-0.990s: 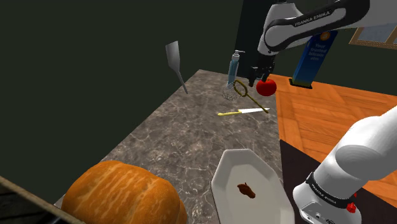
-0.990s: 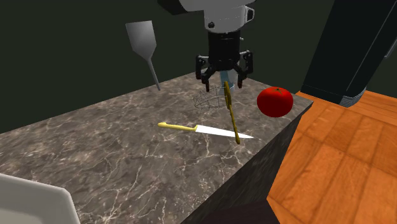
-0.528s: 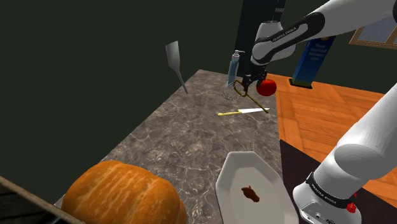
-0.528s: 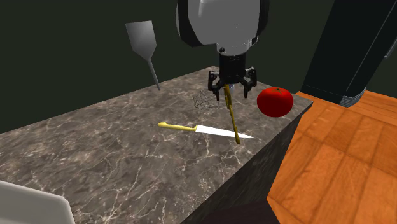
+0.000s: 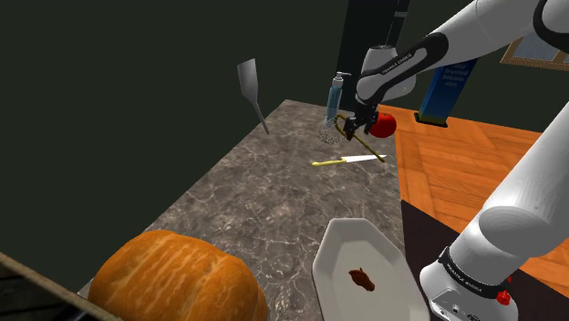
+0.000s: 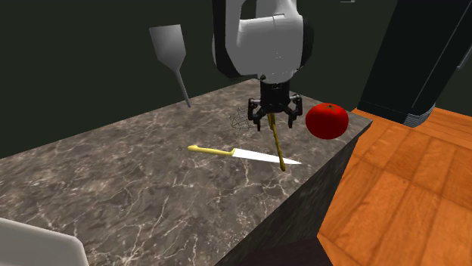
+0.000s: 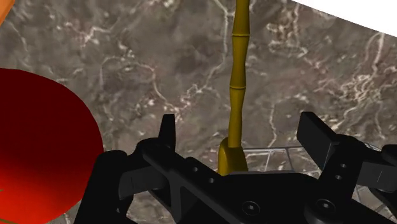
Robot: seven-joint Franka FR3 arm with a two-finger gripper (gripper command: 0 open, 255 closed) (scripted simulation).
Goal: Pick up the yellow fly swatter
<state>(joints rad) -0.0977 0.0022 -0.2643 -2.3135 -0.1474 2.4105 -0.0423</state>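
While the end effector hangs low at the worktop's far corner, beside the tomato, its fingers stand apart astride the handle of the yellow fly swatter, which lies on its edge there. I'd call this the grasping step. Next, the fingers need to close squarely on the handle, then lift.

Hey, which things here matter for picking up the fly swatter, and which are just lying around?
In the job: yellow fly swatter; gripper, jaws open astride its handle.
Lying about: knife, red tomato, grey spatula, bottle, white plate, bread loaf.
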